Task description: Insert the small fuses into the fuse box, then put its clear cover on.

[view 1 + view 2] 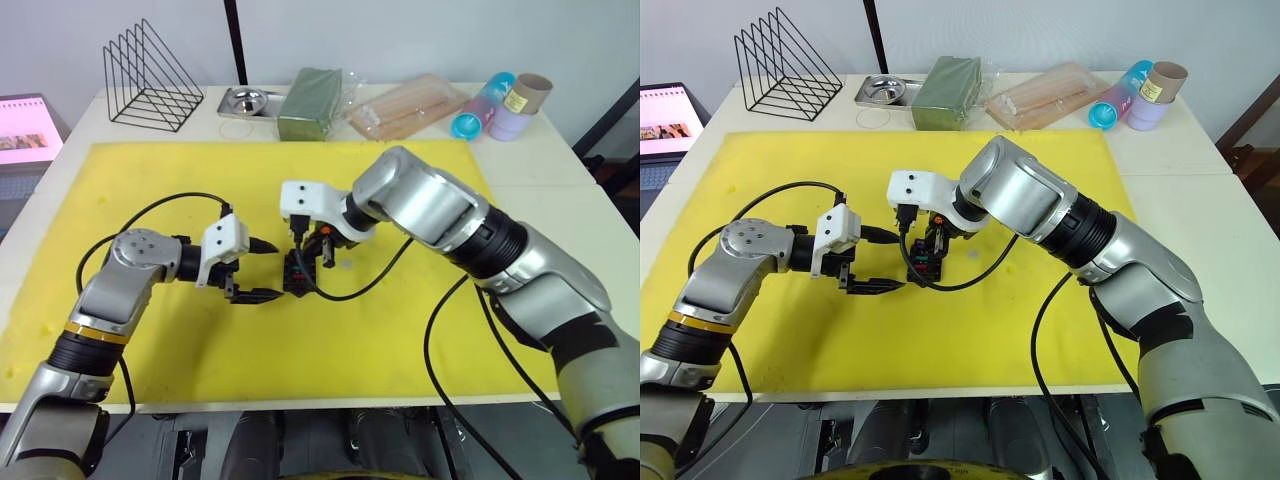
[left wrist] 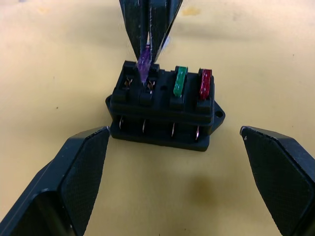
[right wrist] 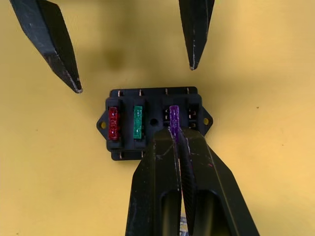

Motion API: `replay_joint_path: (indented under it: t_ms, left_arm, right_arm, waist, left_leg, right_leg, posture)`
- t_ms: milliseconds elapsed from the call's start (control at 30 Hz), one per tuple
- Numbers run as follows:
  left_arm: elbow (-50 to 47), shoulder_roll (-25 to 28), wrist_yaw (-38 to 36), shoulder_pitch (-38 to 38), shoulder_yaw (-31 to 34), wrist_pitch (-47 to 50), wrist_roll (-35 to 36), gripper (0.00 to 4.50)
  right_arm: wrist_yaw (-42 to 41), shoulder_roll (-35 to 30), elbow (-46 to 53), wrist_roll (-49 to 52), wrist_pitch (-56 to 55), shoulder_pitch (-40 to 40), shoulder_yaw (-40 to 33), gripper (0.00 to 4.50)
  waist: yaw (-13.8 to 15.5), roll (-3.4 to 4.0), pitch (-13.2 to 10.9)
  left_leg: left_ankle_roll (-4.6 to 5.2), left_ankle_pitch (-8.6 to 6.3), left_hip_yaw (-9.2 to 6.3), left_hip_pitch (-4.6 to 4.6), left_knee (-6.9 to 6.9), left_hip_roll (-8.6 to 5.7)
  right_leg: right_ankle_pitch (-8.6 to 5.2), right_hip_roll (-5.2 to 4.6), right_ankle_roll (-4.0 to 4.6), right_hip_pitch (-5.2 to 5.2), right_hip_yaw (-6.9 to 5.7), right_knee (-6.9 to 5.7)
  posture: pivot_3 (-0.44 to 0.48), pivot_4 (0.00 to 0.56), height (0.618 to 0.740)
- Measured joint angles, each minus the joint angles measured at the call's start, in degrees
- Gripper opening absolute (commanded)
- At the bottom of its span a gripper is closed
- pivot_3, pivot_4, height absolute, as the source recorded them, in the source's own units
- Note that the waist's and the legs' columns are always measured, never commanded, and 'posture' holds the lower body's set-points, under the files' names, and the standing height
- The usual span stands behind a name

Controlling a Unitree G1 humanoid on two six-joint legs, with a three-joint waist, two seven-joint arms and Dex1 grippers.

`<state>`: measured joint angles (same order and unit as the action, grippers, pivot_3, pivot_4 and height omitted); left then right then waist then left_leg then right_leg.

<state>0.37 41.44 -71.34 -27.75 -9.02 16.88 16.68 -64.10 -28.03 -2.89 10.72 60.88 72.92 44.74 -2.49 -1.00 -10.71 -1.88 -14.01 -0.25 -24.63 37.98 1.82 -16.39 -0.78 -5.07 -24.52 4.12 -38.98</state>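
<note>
Centrally on a white surface (image 1: 560,165) lies a yellow mat (image 1: 150,170), and the fuse box (image 2: 165,110) sits on that mat between the two tools. Behind the mat, against a pale wall, stand a black wire rack (image 1: 150,78), a small metal tray (image 1: 248,101), a green block (image 1: 310,103), a clear bag of wooden sticks (image 1: 405,108), a blue-and-lilac bottle (image 1: 485,105) and a cardboard tube (image 1: 528,95). At the far left edge a pink-lit screen (image 1: 25,128) shows; no writing on it can be read.

The right tool (image 3: 174,135) has its fingers pressed together on a purple fuse (image 3: 173,119), held just over a slot of the fuse box — right at the tips. Just beside it, farther from that tool's tips, a green fuse (image 3: 138,123) and a red fuse (image 3: 113,123) stand seated in their slots.

The left tool (image 2: 174,142) faces the box with fingers spread wide apart, holding nothing — one finger on each side of the box, not touching it.
</note>
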Motion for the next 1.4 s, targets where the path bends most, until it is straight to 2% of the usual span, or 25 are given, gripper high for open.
replay_joint_path:
  t_ms: [767,1400]
  left_arm:
    - [-0.1,-0.5,0.5,0.0,0.0,0.1,0.0,4.50]
    - [-0.6,-0.5,1.1,0.5,0.0,0.2,0.0,4.50]
  right_arm:
    - [-1.6,1.1,-0.1,-3.2,-0.2,-1.1,0.0,0.04]
    - [-6.1,2.1,-1.9,-8.8,-6.2,-0.7,2.2,0.04]
  waist:
    - [0.0,0.00,0.0]
    - [0.0,0.00,0.0]
  left_leg:
    - [0.00,0.00,-0.01,0.00,0.01,0.00]
    - [0.00,0.00,-0.01,0.08,0.01,0.00]
  right_leg:
    - [0.00,0.00,0.00,0.00,0.00,-0.01]
    - [0.00,0.01,0.00,0.03,0.00,-0.05]
  posture:
    - [0.000,0.150,0.740]
    - [0.000,0.150,0.740]
